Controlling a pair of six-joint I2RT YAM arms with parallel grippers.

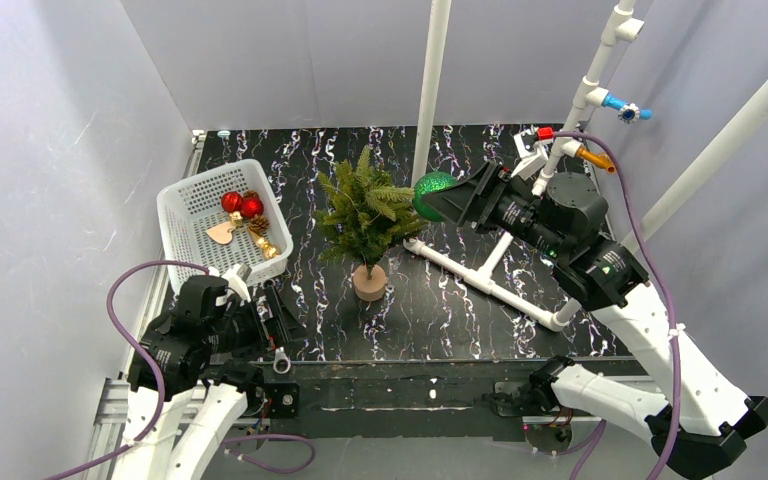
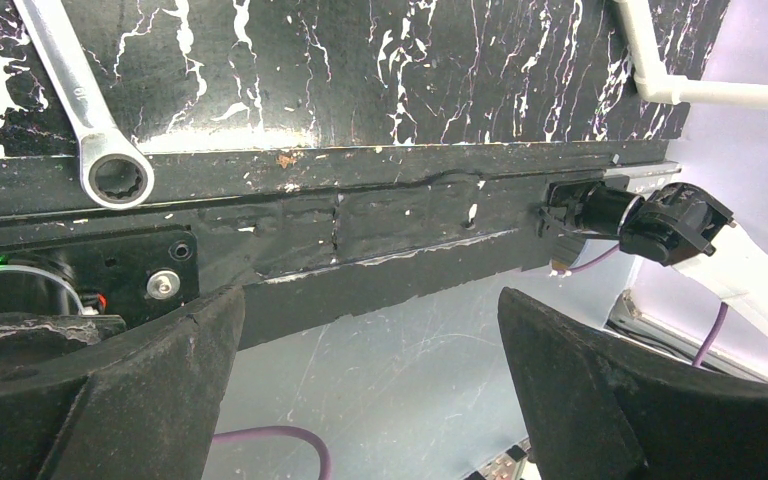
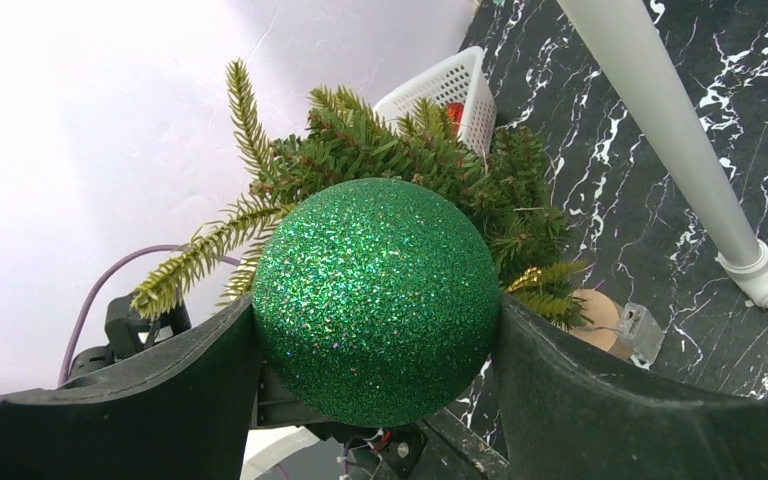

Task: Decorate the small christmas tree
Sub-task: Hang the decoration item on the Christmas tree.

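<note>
The small christmas tree stands upright on its tan wooden base in the middle of the black marbled table. My right gripper is shut on a green glitter ball, held just right of the tree's upper branches. In the right wrist view the ball fills the gap between both fingers, with the tree right behind it. My left gripper hangs open and empty at the table's near left edge; its fingers stand wide apart over the table rim.
A white basket at the left holds red balls, a pine cone and gold ornaments. A white pipe frame lies right of the tree, with an upright pole behind it. A wrench lies near the left gripper.
</note>
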